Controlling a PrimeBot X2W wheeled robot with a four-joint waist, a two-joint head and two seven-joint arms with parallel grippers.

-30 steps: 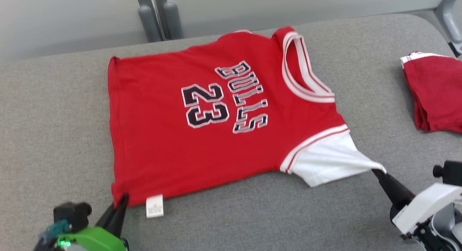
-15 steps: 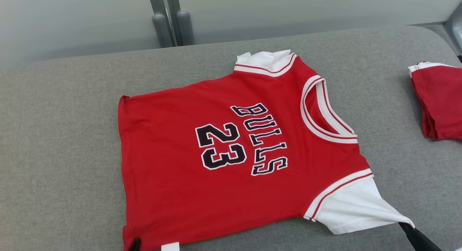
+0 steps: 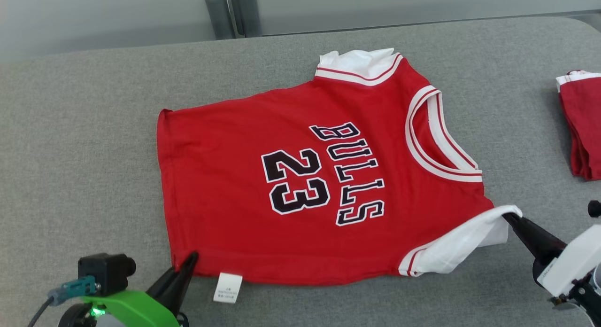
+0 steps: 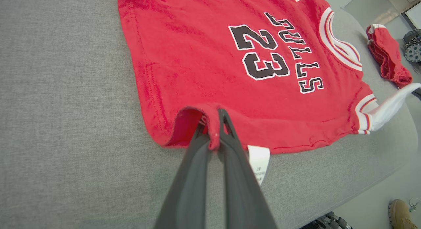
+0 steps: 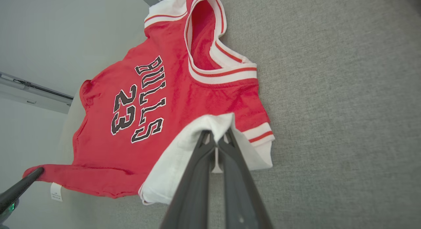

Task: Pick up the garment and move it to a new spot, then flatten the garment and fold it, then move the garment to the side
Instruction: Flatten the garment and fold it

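Note:
The garment point(image 3: 300, 176) is a red jersey lettered "BULLS 23" with white sleeves, spread face up on the grey padded table point(image 3: 84, 153). My left gripper point(image 3: 191, 260) is shut on the garment's near hem corner, and the left wrist view shows red cloth point(image 4: 213, 130) pinched between the fingers beside a white label point(image 4: 258, 161). At the right, my right gripper point(image 3: 509, 217) is shut on the near white sleeve point(image 3: 465, 245), lifting its edge. In the right wrist view the sleeve point(image 5: 197, 137) drapes over the fingertips, and the left gripper's tip point(image 5: 31, 176) shows at the near hem corner.
A second red garment point(image 3: 582, 125) lies folded at the table's right edge. Two grey posts point(image 3: 232, 12) stand behind the table's far edge. In the left wrist view a shoe point(image 4: 401, 214) stands on the floor past the table's rounded edge.
The camera has shifted between frames. The near white sleeve, stretched out flat toward the right a second ago, is now raised and drawn back toward the jersey's body. Both grips have held.

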